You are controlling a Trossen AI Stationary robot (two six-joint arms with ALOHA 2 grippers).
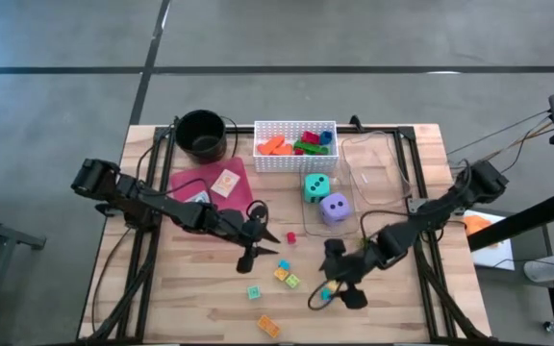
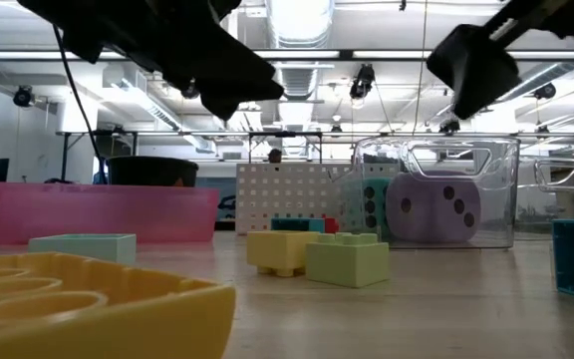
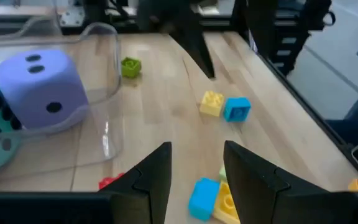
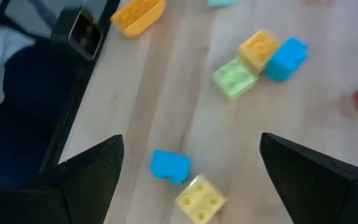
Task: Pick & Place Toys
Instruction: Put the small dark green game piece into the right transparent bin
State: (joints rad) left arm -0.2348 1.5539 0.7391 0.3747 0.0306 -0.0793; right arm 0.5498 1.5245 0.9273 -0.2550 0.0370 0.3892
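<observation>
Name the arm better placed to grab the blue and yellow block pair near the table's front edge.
Right. The right gripper hangs open directly over the blue block and yellow block; the left gripper sits farther off.

Table: light wooden slats (image 1: 200,308), dark frame at the edges.
Beyond left gripper (image 1: 251,242): pink tray (image 1: 192,181), black pot (image 1: 201,134), white basket (image 1: 295,159).
Between the grippers: small red block (image 1: 290,235); blue, yellow and green blocks (image 1: 285,273) touching in a cluster.
Near side of left gripper: green block (image 1: 254,292), orange block (image 1: 268,327).
Under right gripper (image 1: 339,273): blue and yellow blocks (image 1: 326,292).
Beyond right gripper: teal die (image 1: 316,187), purple die (image 1: 334,208), clear tray (image 1: 378,173).
</observation>
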